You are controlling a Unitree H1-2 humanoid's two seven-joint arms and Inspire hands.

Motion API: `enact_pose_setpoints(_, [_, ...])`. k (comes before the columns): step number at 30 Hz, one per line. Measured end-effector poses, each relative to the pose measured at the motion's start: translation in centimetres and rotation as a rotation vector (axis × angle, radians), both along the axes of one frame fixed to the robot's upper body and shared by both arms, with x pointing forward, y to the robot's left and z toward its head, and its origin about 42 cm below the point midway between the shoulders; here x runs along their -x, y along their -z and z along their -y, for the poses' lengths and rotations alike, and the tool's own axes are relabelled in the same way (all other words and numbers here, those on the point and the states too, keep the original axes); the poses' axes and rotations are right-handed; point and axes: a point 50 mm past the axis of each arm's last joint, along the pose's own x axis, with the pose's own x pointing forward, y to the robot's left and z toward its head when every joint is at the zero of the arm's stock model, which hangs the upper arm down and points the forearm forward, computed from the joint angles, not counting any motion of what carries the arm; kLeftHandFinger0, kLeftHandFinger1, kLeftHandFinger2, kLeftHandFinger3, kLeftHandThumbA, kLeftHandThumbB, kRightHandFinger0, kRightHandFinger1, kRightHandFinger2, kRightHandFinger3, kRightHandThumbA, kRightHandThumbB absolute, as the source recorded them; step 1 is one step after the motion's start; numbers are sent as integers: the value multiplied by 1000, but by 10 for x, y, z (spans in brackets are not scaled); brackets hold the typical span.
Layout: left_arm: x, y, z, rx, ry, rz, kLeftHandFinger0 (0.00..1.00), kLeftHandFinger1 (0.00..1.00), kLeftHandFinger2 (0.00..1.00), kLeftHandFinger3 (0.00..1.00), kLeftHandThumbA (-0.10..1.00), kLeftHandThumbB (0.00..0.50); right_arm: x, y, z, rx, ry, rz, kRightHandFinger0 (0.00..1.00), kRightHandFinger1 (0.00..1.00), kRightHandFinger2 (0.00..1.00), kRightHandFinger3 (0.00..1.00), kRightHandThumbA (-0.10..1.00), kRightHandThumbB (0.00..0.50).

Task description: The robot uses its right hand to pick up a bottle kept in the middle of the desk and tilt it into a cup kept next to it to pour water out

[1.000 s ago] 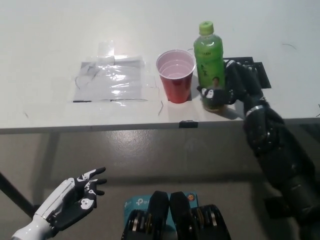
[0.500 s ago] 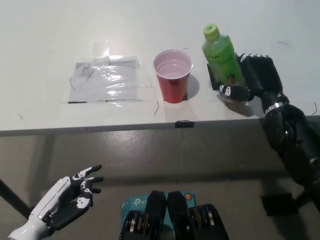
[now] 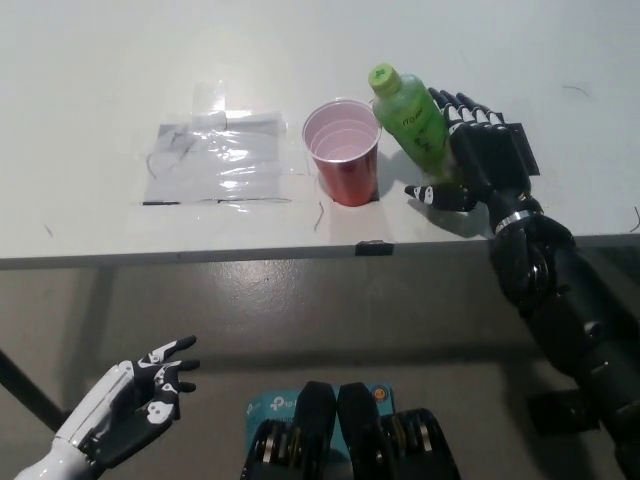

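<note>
The green bottle (image 3: 408,118) rests against the open black right hand (image 3: 470,160), tilted so the capped neck leans toward the red cup (image 3: 343,150). The green cap (image 3: 384,76) sits just beside the cup's right rim, still screwed on. The cup stands upright near the front edge of the desk, at its middle; its pale interior shows no visible liquid, though the level cannot be told for certain. Compared with half a second ago, the bottle has moved left, toward the cup, and tilts more steeply; the cup has stayed in place. A sheet of clear plastic (image 3: 220,160), taped down, lies flat to the left of the cup, well apart from the bottle. A small black marker (image 3: 374,247) sits on the front edge below the cup. Nothing stands between bottle and cup. The white left hand (image 3: 140,398) rests below the desk at the lower left, fingers apart, holding nothing.
</note>
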Motion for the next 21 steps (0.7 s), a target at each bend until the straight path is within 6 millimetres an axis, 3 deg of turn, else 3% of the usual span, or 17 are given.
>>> enact_pose_setpoints(3, [1,1,1,4,-2,0,783,875,991,1000,834,233,0,1,-1,-4,8,-6,1000,1000,1000,1000,833,94])
enact_pose_setpoints(8, [3,2,1,11,-6,-3,784,874,987,1000,843,253,0,2,-1,-13,19,-13,1000,1000,1000,1000,859,93])
enact_pose_setpoints(12, [5,4,1,13,-8,-5,786,878,993,1000,834,228,0,5,1,-13,29,-25,1000,1000,1000,1000,837,110])
enact_pose_setpoints(17, [5,4,1,14,-8,-1,789,874,989,1000,838,218,1,8,3,-10,36,-31,1000,1000,1000,1000,817,185])
enact_pose_setpoints(18, [6,4,1,13,-8,-1,790,870,985,1000,842,234,2,6,3,-13,35,-25,1000,1000,1000,1000,839,247])
enact_pose_setpoints(20, [6,4,1,14,-8,0,790,867,981,1000,843,235,6,2,3,-36,33,-5,1000,1000,1000,1000,840,252])
enact_pose_setpoints(21, [6,4,1,14,-9,0,791,870,987,1000,845,239,8,0,2,-42,29,3,1000,1000,1000,1000,849,287])
